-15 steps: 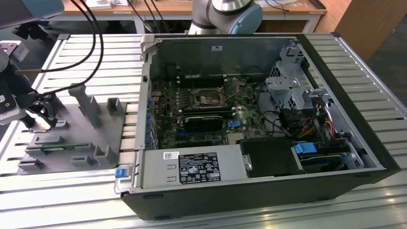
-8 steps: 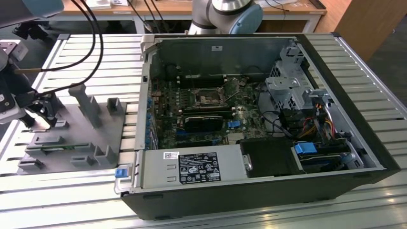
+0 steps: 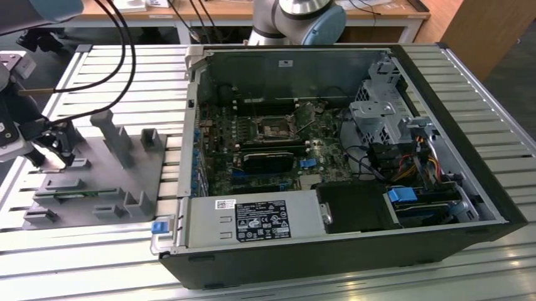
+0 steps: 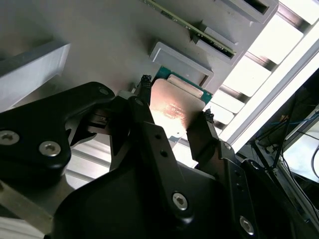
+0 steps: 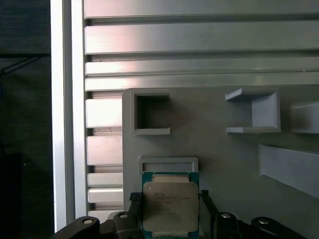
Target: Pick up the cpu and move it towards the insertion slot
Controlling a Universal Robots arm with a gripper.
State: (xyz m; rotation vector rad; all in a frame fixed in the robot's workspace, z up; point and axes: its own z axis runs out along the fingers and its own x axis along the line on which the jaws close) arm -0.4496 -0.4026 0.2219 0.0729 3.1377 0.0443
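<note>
- Print sits on the lid of the cpu [image 5: 170, 206] in the first wrist view, but it is too small to read. A black-and-white label [image 3: 261, 221] covers the metal box at the near edge of the computer case [image 3: 335, 257], and its text cannot be made out.
- The gripper [image 3: 46, 153] stands at the exterior view's left, pointed down at the grey plastic holder tray [image 3: 100, 182].
- In both wrist views the black fingers [image 4: 207, 119] are narrowed against two opposite edges of the cpu. They hold it just beside a raised square pocket of the tray.
- The cpu is a flat square with a dull silver lid on a green board.
- The insertion slot [image 3: 275, 128], a silvery frame around a dark centre, lies inside the case, well apart from the gripper.
- The table [image 3: 125, 81] is ribbed aluminium.
</note>
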